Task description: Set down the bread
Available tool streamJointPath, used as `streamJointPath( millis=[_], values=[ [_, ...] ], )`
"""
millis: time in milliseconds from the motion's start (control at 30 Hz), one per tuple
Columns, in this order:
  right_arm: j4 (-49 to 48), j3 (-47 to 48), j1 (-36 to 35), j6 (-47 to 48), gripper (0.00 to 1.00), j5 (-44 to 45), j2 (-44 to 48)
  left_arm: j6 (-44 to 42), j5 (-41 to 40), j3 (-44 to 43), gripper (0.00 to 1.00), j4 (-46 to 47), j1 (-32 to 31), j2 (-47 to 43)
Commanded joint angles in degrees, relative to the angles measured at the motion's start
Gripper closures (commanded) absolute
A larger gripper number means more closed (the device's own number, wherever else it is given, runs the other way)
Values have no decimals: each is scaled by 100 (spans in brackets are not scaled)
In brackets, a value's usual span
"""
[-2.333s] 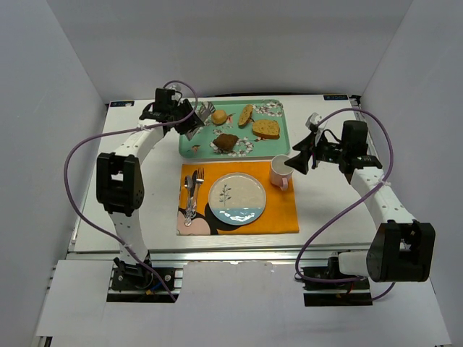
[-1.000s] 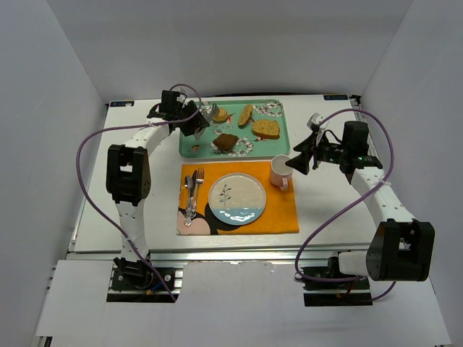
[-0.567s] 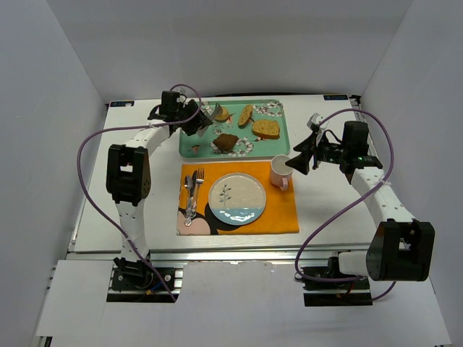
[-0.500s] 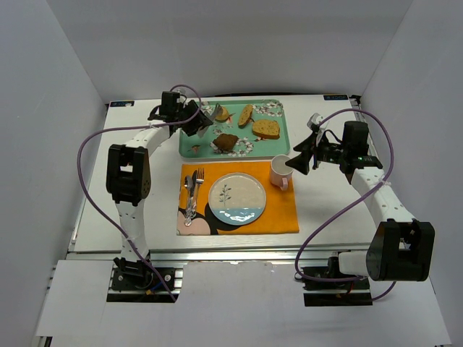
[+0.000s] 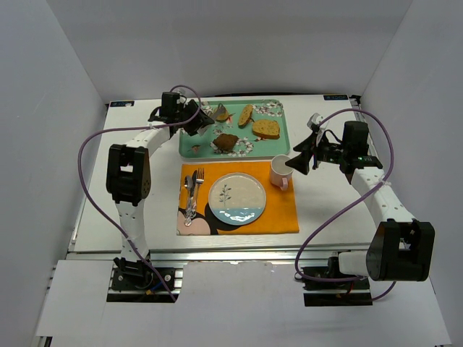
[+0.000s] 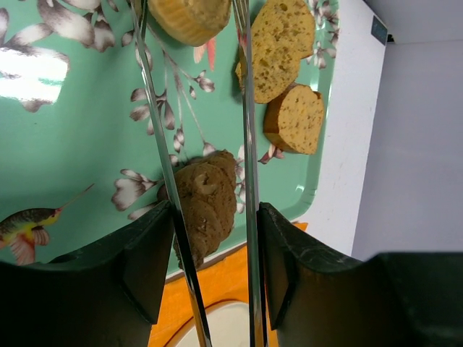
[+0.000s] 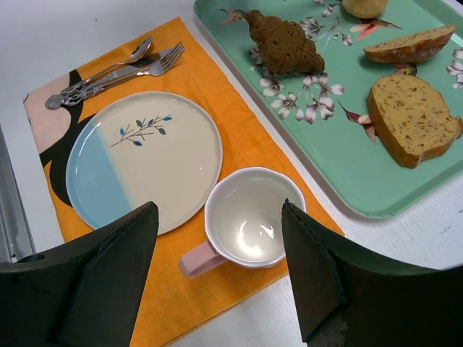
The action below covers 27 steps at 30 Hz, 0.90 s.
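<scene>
The bread, a small round golden-tan bun (image 5: 220,113), lies at the far left of the green tray (image 5: 283,131). My left gripper (image 5: 191,120) is shut on metal tongs (image 6: 244,108). Their two arms stand on either side of the bun (image 6: 192,14), close against it. I cannot tell whether it is lifted. The bun also shows at the top edge of the right wrist view (image 7: 365,6). The blue and cream plate (image 5: 236,196) lies on the orange placemat (image 5: 278,213). My right gripper (image 5: 300,160) is open and empty above the pink cup (image 7: 249,217).
The tray (image 6: 72,144) also holds a dark brown chunk (image 5: 226,142), a square toasted slice (image 5: 266,129) and a long slice (image 5: 245,115). A fork and spoon (image 5: 192,189) lie left of the plate. The pink cup (image 5: 280,171) stands right of it.
My left gripper has moved right with the tongs, and their tips have gone from beside the bun to either side of it. The right arm has not moved.
</scene>
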<state>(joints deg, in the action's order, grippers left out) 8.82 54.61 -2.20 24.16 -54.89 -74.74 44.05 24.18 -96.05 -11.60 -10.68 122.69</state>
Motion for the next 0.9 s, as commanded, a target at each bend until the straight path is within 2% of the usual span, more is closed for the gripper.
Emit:
streamJointPath(
  millis=[0,200,333,867],
  values=[
    [-205,67,35,-70,26,-180,-6,147,183,42,41,315,-31,-211],
    [-214,67,44,-78,26,-180,3,209,209,86,44,368,-31,-193],
    [-214,67,35,-78,26,-180,21,253,227,130,51,439,-31,-193],
    [-188,41,44,-61,26,-171,82,288,455,288,95,825,-31,-377]
  ],
)
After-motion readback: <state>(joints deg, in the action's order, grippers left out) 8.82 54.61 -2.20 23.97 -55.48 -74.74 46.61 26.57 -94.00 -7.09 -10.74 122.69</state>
